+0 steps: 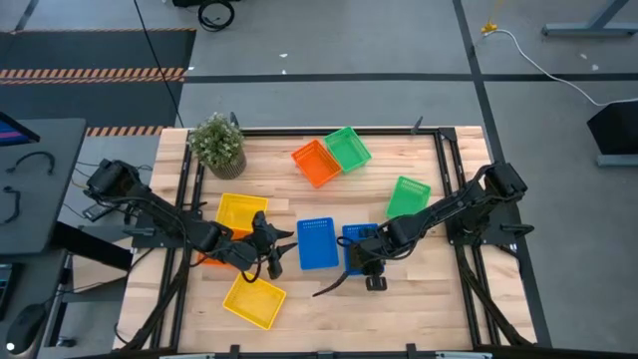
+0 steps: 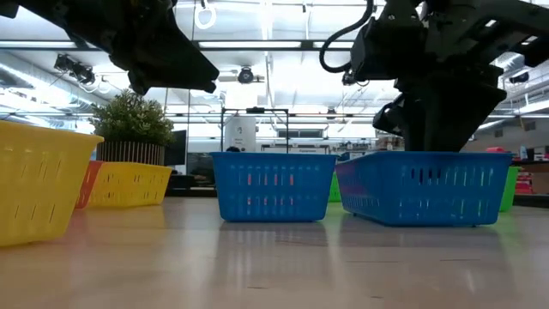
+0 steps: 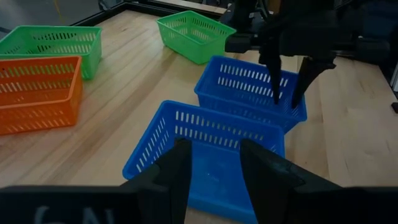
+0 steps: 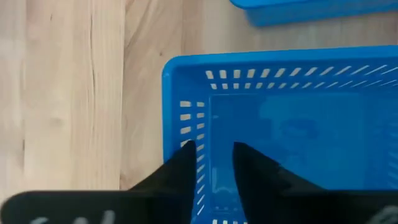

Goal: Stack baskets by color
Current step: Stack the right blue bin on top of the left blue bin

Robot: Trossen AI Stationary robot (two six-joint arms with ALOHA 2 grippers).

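Note:
Two blue baskets stand on their bottoms side by side at the table's middle: one [image 1: 317, 242] toward the left, one [image 1: 359, 239] toward the right. My right gripper [image 4: 214, 165] is open, pointing down over the right-hand basket [image 4: 292, 118]. Both fingers are inside its short wall [image 4: 204, 163]. My left gripper [image 3: 214, 168] is open and holds nothing; it hovers just left of the other blue basket [image 3: 205, 155]. Two yellow baskets [image 1: 242, 212] [image 1: 254, 301], two green ones [image 1: 348, 148] [image 1: 408, 196] and an orange one [image 1: 316, 163] sit apart on the table. My right gripper reaches just inside the blue basket's short wall [image 4: 204, 163] from above. Whether a finger [image 4: 186, 163] touches that wall, I cannot tell. The basket rests on the table.
A potted plant [image 1: 217, 143] stands at the far left corner. A second orange basket [image 1: 207, 259] shows partly under my left arm. Black frame rails [image 1: 447, 160] run along the table's sides. Bare wood lies near the front edge, right of the near yellow basket.

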